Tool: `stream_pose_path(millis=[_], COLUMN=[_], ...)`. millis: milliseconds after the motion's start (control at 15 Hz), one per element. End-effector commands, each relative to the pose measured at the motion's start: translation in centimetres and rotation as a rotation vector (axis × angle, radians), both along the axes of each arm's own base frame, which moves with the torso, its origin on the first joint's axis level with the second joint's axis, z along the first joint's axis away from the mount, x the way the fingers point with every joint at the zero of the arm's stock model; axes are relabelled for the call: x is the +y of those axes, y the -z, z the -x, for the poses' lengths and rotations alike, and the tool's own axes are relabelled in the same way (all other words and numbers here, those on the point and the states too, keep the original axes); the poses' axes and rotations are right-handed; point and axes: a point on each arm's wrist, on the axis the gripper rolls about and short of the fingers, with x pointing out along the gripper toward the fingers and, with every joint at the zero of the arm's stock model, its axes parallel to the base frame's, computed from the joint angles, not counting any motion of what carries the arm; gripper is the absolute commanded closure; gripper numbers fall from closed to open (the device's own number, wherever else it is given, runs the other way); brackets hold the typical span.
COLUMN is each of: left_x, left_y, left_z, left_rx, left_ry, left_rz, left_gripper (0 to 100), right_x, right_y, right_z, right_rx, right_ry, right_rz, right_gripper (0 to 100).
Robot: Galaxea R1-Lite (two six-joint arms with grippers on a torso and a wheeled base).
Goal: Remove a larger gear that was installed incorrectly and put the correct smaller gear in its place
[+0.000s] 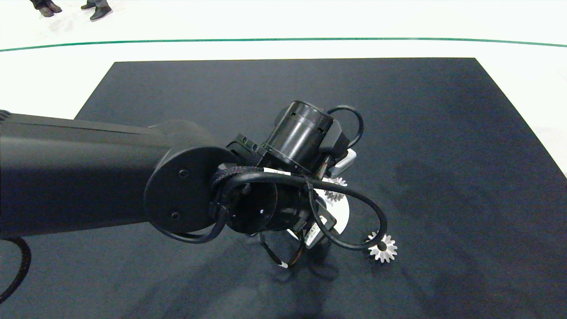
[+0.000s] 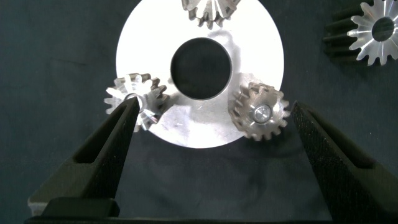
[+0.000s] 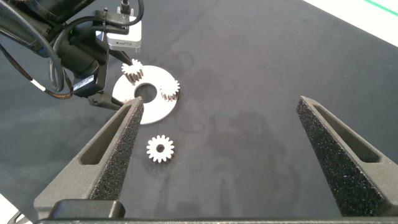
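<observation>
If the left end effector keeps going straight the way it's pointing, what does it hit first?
Probably the white disc directly below the open left end effector. One finger already overlaps a silver gear at the disc's edge, so it might touch that first; depth is unclear.

A robot test floor or demo hall, not a home: a dark table top stands above a bare white floor (image 1: 310, 22), a green line (image 1: 283, 39) curves across the floor beyond the table, and a person's shoes (image 1: 99, 11) stand beyond that line
</observation>
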Motion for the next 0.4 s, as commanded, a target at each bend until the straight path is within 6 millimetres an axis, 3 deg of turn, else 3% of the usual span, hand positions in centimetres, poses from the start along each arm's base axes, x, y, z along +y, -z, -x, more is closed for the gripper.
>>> stream_pose_path(millis=[67,133,200,267,400], left_x=[0.0,0.3,1.6,3.8,9.9], left_y=[0.0,-0.7,-2.9,-5.7,-10.5], left_z=[0.0,0.2,0.8,1.2,4.7], left_rx=[-0.001,-0.015,-0.06,-0.119,-0.17], left_ry=[0.0,-0.001,-0.008,-0.044,-0.092], left_rz=[-0.004,0.011,0.053,0.115,0.174], left_gripper=[0,0,0,0,0], right_x=[0.0,0.0,0.1,0.1,0.0], right_y=[0.0,0.1,0.1,0.0,-0.9], right_z=[0.0,0.0,-0.1,-0.1,0.0], right_rx=[0.0,0.002,0.002,0.001,-0.023], right_ry=[0.002,0.002,0.002,0.004,-0.002], right_rz=[0.003,0.005,0.005,0.004,-0.024], right_gripper=[0,0,0,0,0])
